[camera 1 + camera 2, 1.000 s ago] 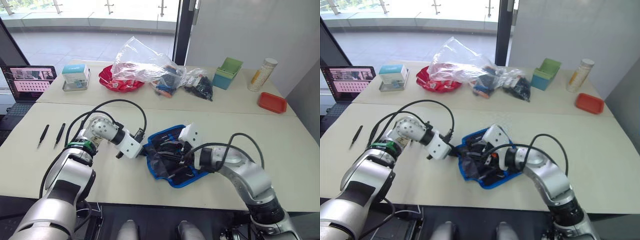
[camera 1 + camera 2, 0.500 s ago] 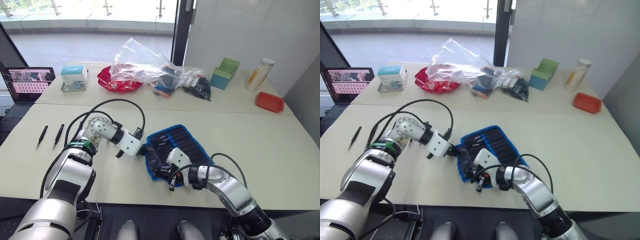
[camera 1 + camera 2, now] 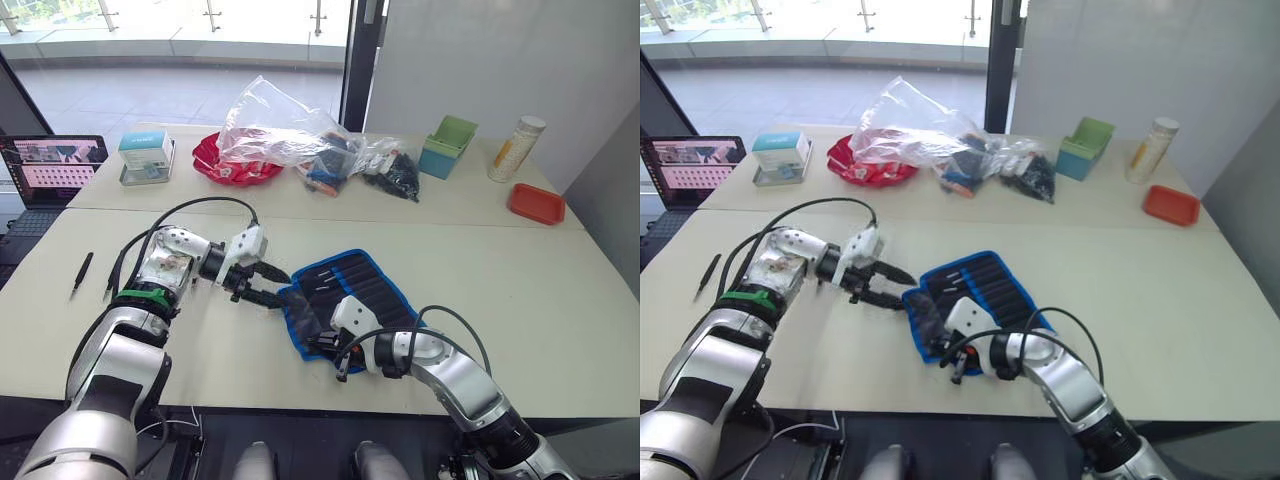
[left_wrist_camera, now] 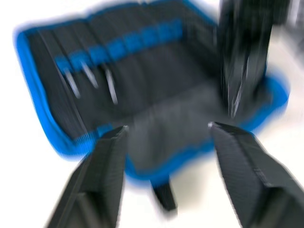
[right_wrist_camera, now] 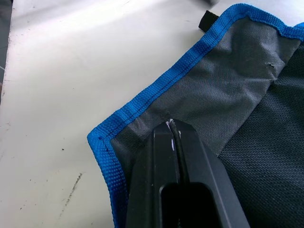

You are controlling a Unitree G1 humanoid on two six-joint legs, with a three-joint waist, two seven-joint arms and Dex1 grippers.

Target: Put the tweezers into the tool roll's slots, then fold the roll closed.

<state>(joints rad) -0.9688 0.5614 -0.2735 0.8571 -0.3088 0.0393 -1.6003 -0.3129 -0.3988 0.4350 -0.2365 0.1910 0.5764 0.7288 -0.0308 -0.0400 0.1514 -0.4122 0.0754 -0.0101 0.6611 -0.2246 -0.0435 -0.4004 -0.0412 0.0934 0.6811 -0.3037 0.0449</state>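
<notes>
Left gripper (image 3: 268,283) has turned toward the tool roll (image 3: 350,295) since 0.5 s ago, jaws apart, empty. Right gripper (image 5: 173,137) has closed over the roll's near flap. 2 tweezers (image 3: 82,272) lie far left, unslotted; folding looks premature.

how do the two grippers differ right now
The left gripper is open, beside the tool roll's left edge and empty. The right gripper is shut, its tips on the roll's grey flap near the blue corner. Both are at the roll.
</notes>
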